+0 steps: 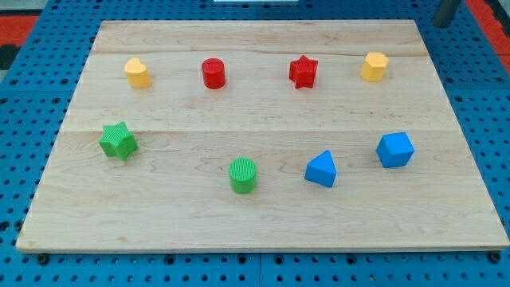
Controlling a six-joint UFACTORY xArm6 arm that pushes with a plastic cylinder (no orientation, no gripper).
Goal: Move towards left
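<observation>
Camera view: we see a pale wooden worktop (263, 215) lying on a blue pegboard (24, 88), with eight small blocks on it. We take the green cylinder (243, 174) as our landmark, near the view's bottom centre.

Toward the view's left of it and slightly higher sits the green star (118, 140), well apart. To the view's right stands the blue triangular block (321, 169), and farther right and a little higher the blue cube-like block (394, 149).

Above the green cylinder, toward the view's top, runs a second row. The red cylinder (213, 72) is above and slightly left of it, the yellow heart-shaped block (138, 72) farther left. The red star (303, 71) is above and right of it, and the yellow hexagonal block (374, 66) farther right still. No block touches another.

At the view's top right corner, far from the green cylinder and beyond the worktop's edge, we see a dark rod (445, 11); my tip (441, 24) appears to be its lower end, well apart from every block, nearest the yellow hexagonal block. We have no claw here, so we cannot tell any state for it.
</observation>
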